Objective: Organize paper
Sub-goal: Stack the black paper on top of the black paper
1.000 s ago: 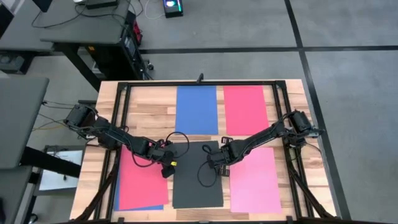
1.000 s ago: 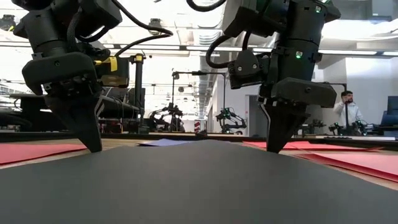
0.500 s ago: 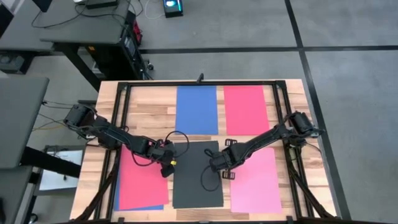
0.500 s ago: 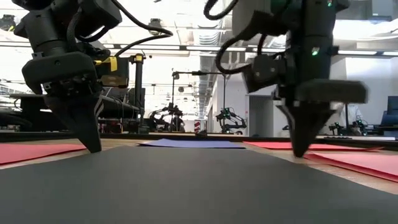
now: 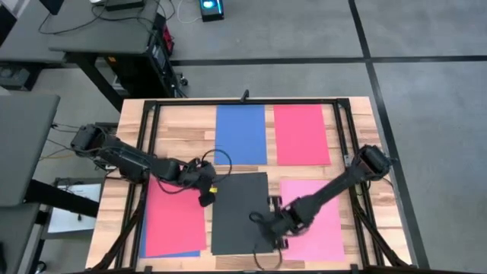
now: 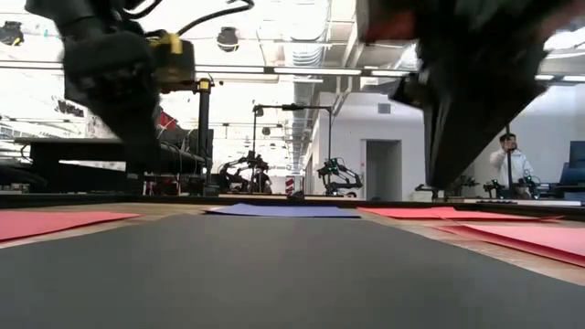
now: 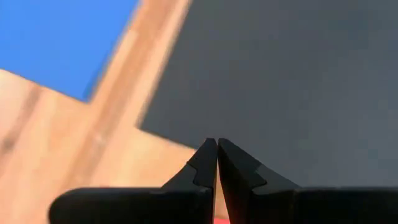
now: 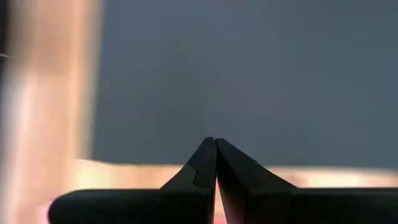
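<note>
The black paper (image 5: 242, 215) lies flat on the wooden table, near the middle of the near side. A blue sheet (image 5: 240, 134) and a red sheet (image 5: 301, 134) lie side by side at the far side. Another red sheet (image 5: 175, 221) lies at the near left on a blue one (image 5: 171, 253), and a pink sheet (image 5: 316, 221) at the near right. My left gripper (image 5: 207, 200) hangs shut over bare wood by the black sheet's far left corner (image 7: 149, 127). My right gripper (image 5: 278, 228) hangs shut over the black sheet's right edge.
A black metal frame (image 5: 243, 101) runs round the tabletop, its rails along the left and right sides. Strips of bare wood (image 5: 189, 144) separate the sheets. Beyond the table stand a dark bench (image 5: 106, 46) and, far off in the low view, a person (image 6: 512, 164).
Both grippers, still shut, have risen off the black sheet. My right gripper has swung toward the table's near edge along the sheet's right side. My left gripper has gone mostly up. The black sheet's far edge, humped a second ago, has settled flat.
</note>
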Controlling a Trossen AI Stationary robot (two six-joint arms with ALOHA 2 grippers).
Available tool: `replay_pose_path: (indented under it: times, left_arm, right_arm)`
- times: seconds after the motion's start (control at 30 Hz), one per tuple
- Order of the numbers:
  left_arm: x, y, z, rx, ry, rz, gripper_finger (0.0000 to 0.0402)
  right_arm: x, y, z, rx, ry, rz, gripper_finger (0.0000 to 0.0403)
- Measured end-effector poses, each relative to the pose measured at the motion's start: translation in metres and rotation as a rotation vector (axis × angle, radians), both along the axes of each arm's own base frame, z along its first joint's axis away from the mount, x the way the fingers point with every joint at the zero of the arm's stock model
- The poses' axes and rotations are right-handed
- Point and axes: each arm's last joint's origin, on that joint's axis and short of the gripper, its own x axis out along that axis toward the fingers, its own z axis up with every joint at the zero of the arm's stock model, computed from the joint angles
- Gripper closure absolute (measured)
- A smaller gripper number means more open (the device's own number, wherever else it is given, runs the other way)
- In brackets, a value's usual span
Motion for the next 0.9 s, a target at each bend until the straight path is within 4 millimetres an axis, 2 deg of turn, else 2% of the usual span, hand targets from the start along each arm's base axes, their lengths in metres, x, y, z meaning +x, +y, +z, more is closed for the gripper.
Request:
replay_pose_path:
  times: [0.17, 0.3, 0.63, 0.9]
  left_arm:
    - [0.012, 0.027, -0.003, 0.051, -0.015, 0.024, 0.0402]
    - [0.023, 0.045, -0.013, 0.059, -0.005, 0.009, 0.0402]
    - [0.039, 0.065, -0.045, 0.081, 0.064, -0.011, 0.0402]
    - [0.040, 0.065, -0.050, 0.067, 0.079, -0.030, 0.0402]
  right_arm:
    - [-0.007, 0.039, 0.006, 0.109, -0.134, 0.102, 0.0403]
    - [-0.012, 0.055, 0.010, 0.152, -0.182, 0.135, 0.0403]
    - [-0.005, 0.055, -0.002, 0.178, -0.176, 0.115, 0.0403]
    - [-0.005, 0.064, -0.005, 0.234, -0.180, 0.145, 0.0403]
